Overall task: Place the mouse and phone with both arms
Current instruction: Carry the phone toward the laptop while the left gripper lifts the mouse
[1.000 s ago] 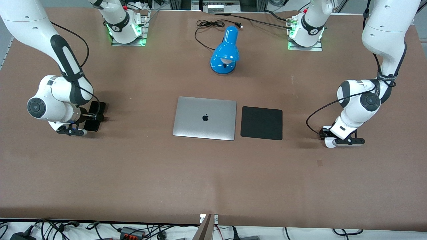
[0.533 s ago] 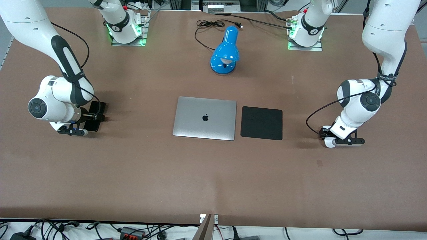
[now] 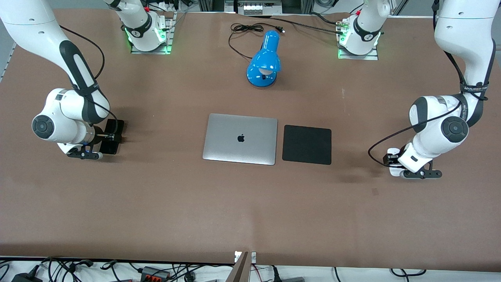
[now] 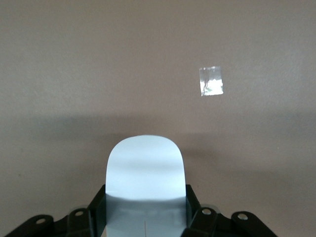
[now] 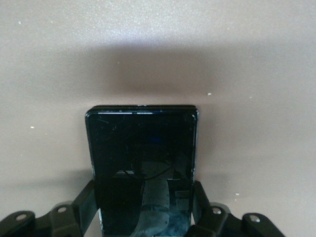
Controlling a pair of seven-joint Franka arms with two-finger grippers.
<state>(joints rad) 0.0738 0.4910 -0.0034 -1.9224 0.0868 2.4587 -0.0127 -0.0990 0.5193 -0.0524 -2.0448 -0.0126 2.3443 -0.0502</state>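
Right tool (image 3: pixel 106 138): at the right arm's end of the worktop (image 3: pixel 195 203), down low, fingers (image 5: pixel 81 202) pinching the phone (image 5: pixel 143 168) by its long edges.
Phone: lies flat in the right tool, glossy face up, sticking out past the fingertips; whether it touches the worktop, cannot tell.
Laptop (image 3: pixel 240 138): silver, lid shut, mid-worktop, well clear of both tools.
Lamp (image 3: pixel 265 60): blue, between the two arm bases, cord (image 3: pixel 244 29) coiled beside it.
Black pad (image 3: pixel 307 144): just beside the laptop, on the left tool's side, bare.
Left tool (image 3: pixel 395 161): at the left arm's end of the worktop, fingers (image 4: pixel 197 219) pressed onto the mouse (image 4: pixel 145 173).
Mouse: white, gripped at both sides by the left tool, rounded end sticking out, shadow on the worktop under it.
Tape scrap (image 4: pixel 211 81): small shiny square on the worktop ahead of the mouse.
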